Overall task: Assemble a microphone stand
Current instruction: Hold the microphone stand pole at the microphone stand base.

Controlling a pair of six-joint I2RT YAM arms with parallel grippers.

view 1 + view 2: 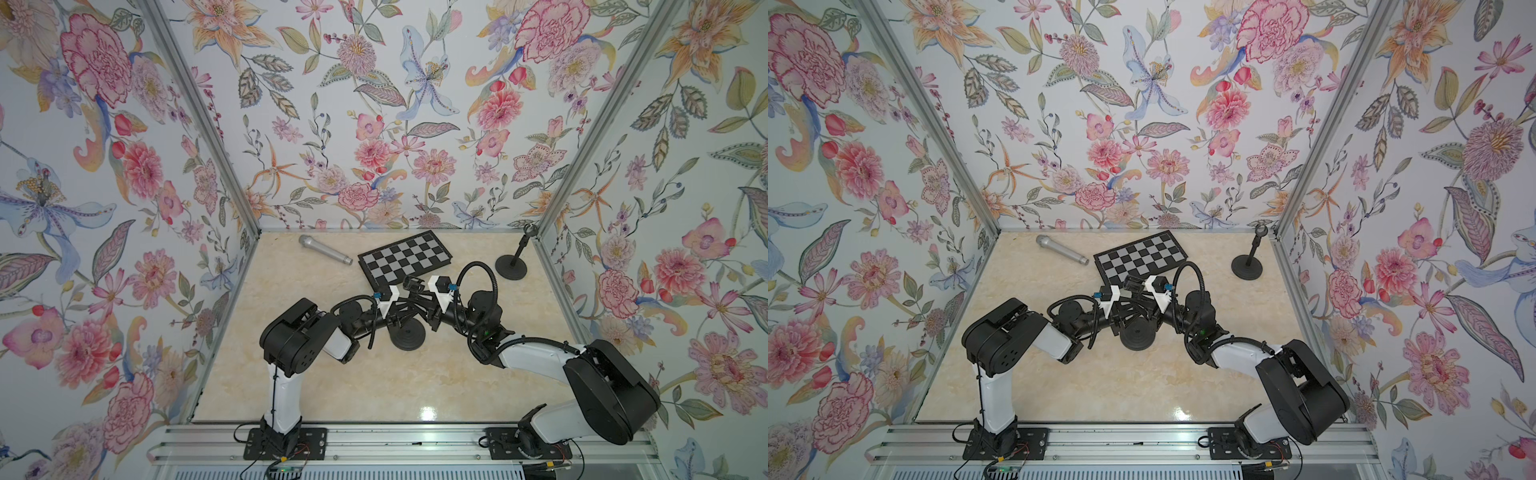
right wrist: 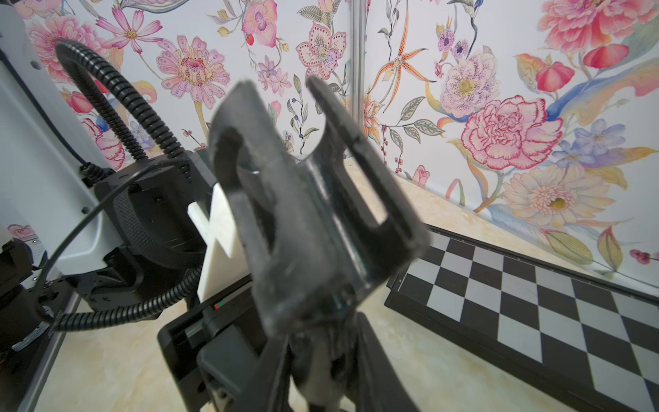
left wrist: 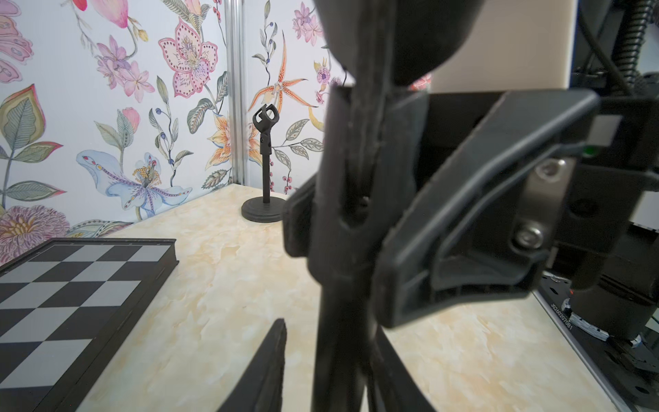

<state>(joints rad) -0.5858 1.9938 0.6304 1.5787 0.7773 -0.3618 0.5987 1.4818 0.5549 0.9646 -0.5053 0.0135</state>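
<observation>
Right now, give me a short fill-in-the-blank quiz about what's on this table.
The microphone lying on the table is ___ in colour. The flat board has a ___ pattern. The finished stand stands in the table's far ___ corner. The mic clip sits between the ___ arm's fingers.
Missing words: silver; checkered; right; right.

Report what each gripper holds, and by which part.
The right gripper holds the microphone stand's clip by its lower part. The left gripper stands open around the pole, gripping nothing.
</observation>
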